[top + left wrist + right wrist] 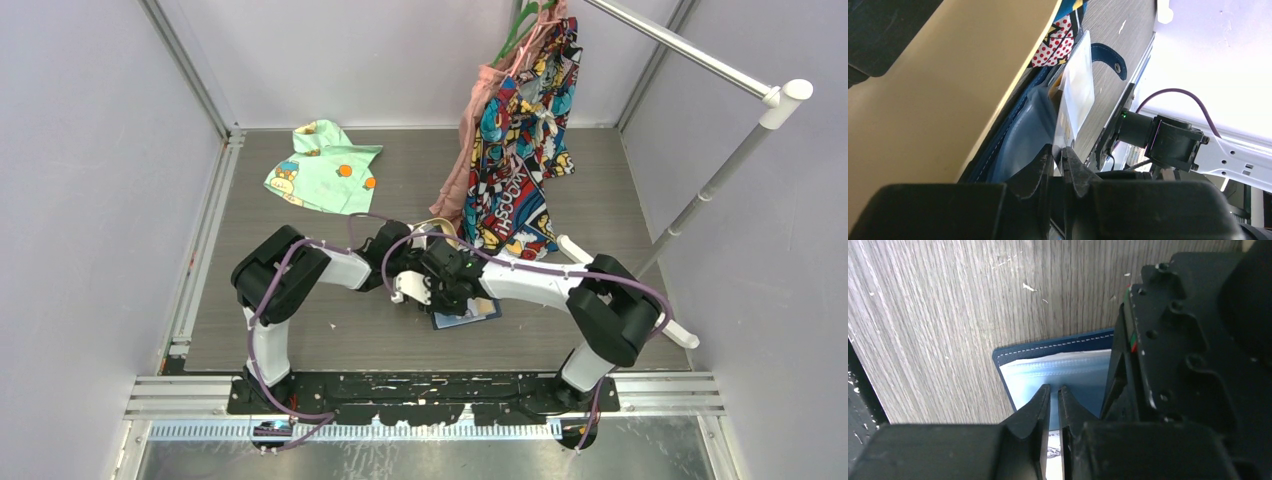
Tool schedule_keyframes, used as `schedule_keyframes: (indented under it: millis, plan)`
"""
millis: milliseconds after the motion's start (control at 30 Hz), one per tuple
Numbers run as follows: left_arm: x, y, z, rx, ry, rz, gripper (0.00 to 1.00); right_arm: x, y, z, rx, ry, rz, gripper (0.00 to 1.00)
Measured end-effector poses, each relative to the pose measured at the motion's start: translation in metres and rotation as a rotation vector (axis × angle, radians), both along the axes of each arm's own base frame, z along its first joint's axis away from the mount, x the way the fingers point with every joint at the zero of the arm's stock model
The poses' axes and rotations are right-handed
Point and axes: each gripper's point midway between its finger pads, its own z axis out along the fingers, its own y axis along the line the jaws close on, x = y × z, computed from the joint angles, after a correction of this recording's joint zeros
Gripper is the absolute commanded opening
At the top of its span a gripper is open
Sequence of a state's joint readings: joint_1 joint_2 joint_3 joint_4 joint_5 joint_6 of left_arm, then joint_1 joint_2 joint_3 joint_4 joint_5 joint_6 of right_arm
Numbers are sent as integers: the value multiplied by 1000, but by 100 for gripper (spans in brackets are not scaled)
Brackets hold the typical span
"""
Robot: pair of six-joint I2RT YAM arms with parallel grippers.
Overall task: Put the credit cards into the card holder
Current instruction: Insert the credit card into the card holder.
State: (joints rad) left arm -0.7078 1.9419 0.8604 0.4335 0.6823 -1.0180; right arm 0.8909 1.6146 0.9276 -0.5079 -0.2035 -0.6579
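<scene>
Card holder (1068,371) dir. under right tool (1054,389).

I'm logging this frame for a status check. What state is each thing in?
card holder: open, pockets showing.
snap tab: unfastened.
pale card: one end between fingertips, not fully in a pocket.
left gripper: fingers just opening at the pale card.
right gripper: fingers nearly together over the pockets; grip unclear.
printed garment: hanging.
green cloth: crumpled on the table.
</scene>
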Motion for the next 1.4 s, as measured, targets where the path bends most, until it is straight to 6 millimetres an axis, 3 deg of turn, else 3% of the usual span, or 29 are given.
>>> schedule_keyframes:
  millis: [467,1067,1400]
  plan:
    - [2,-2,2,-5,-9,-2,26,4,-14,0,-28,-45,-13,17]
    - [10,0,1,30,-14,36,30,12,-33,1,-43,-44,-59,17]
    - [3,9,-4,85,17,50,30,30,-49,5,-51,-74,-137,17]
